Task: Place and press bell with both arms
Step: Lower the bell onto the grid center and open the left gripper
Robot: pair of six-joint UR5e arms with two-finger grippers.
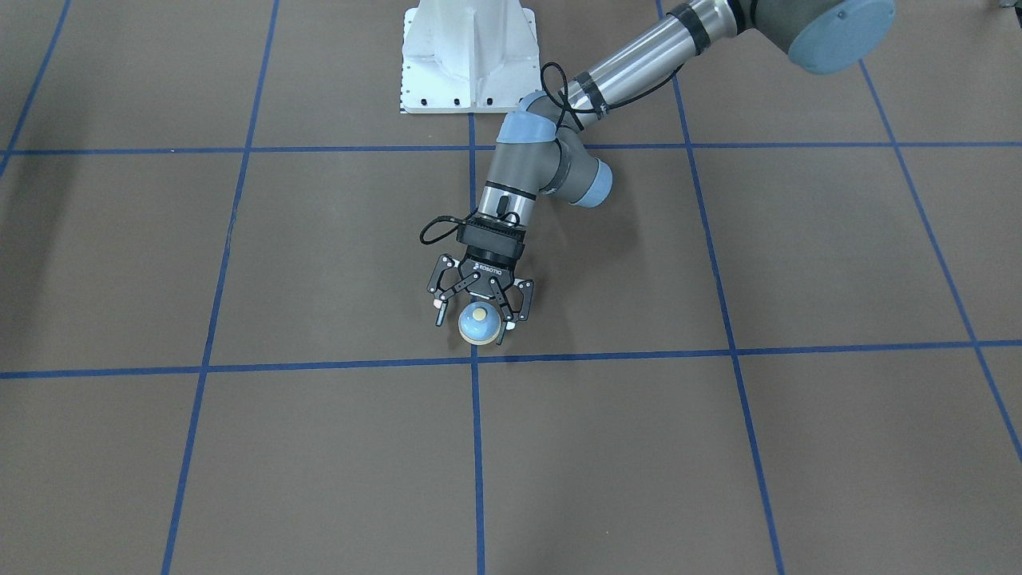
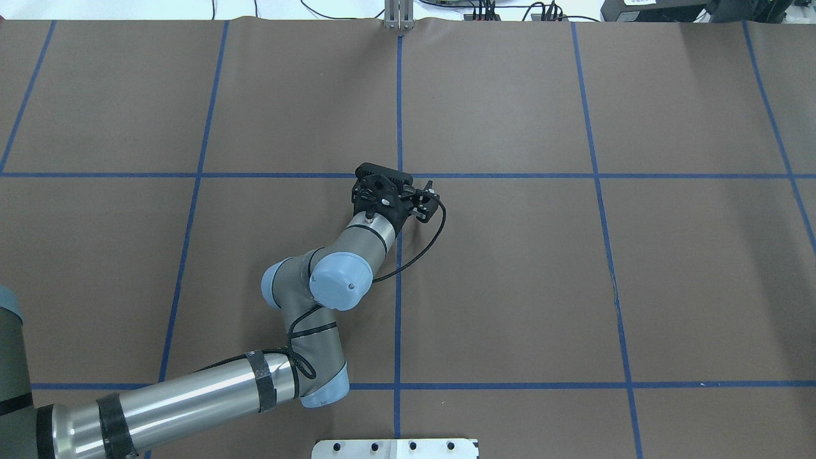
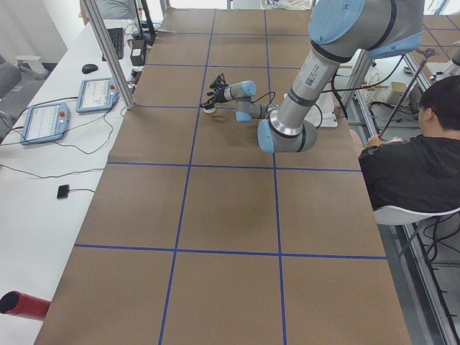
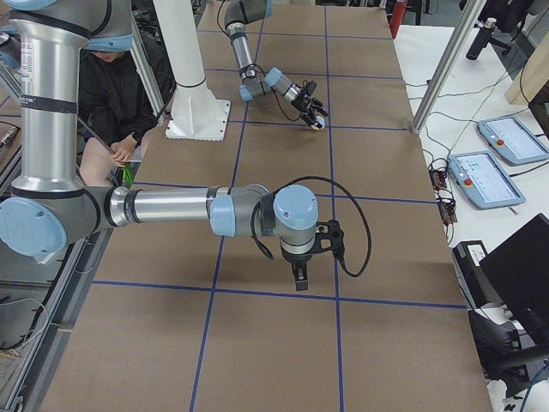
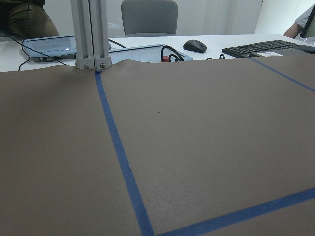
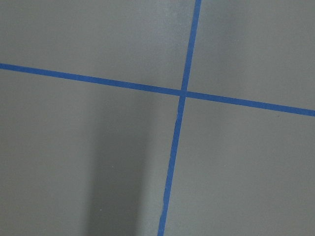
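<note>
So the bell sits upright on the brown counter, just below the middle of the front-facing frame. It's right above the horizontal blue tape line, pretty much where that line meets the centre vertical one. Light blue dome up, cream button facing the camera, cream rim on the paper.

The left arm comes in from the upper right of that frame, past the white pedestal, and bends down toward the bell. The left end effector is spread fairly wide, with the bell sitting between its two fingers. The finger on the frame's left has a visible gap to the dome. The other one looks right up against the rim, though I can't say for sure it touches. So it's straddling the bell, not clamping it.

From the overhead camera the black wrist covers the bell completely. In the right-side view the bell is a tiny dot in the upper middle.

The right arm only shows in that side view, big in the foreground. The right end effector points straight down just above a tape line in the lower middle. I honestly can't tell how far apart its fingers are. Its wrist camera looks down on a tape crossing.
</note>
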